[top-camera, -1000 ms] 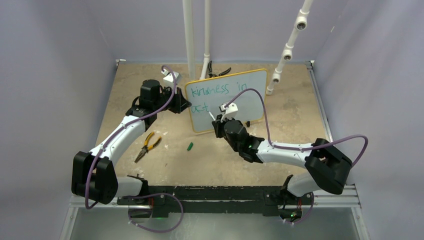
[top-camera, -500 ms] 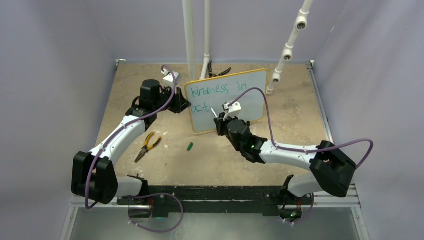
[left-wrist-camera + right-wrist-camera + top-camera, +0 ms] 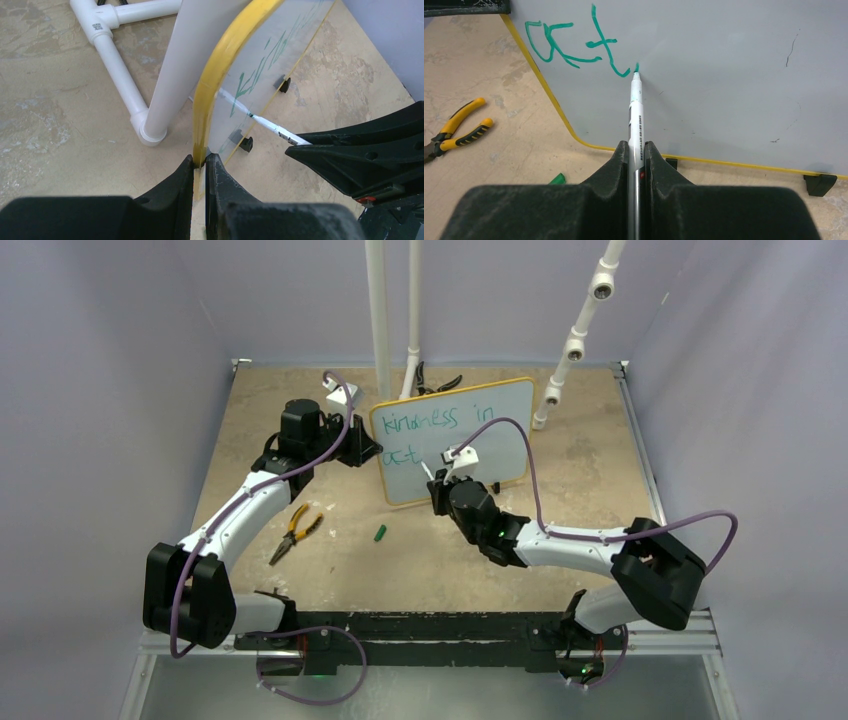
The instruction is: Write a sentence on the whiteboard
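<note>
Since half a second ago the right arm's elbow has drawn back toward the middle of the surface, and the right claw (image 3: 437,485) has moved a little at about the same height; the left arm has not shifted.

The sentence (image 3: 420,422) is in thin teal lettering: "kindness in" along the top row and "act" (image 3: 574,47) below it, at the board's left side. A short teal stroke sits just right of the "t", where the tip of the marker (image 3: 636,115) touches the white face. The whiteboard (image 3: 480,430) stands tilted on its small black feet toward the middle of the far edge of the surface, its yellow frame angled so the left end is nearer the arms.

The right claw is clamped on the white marker barrel, which runs out between its fingers toward the board. The left claw (image 3: 199,162) is pinched together on the yellow frame at the board's left edge — the rim sits between the two fingertips.

Just behind the board's left end rise white pipes (image 3: 380,320), with a pair of black-handled pliers (image 3: 437,383) lying at the far edge. On the near side, a small green cap (image 3: 380,533) lies on the surface in front of the board's lower left corner, and yellow-handled pliers (image 3: 295,532) lie further toward the left edge — apart from the cap.
</note>
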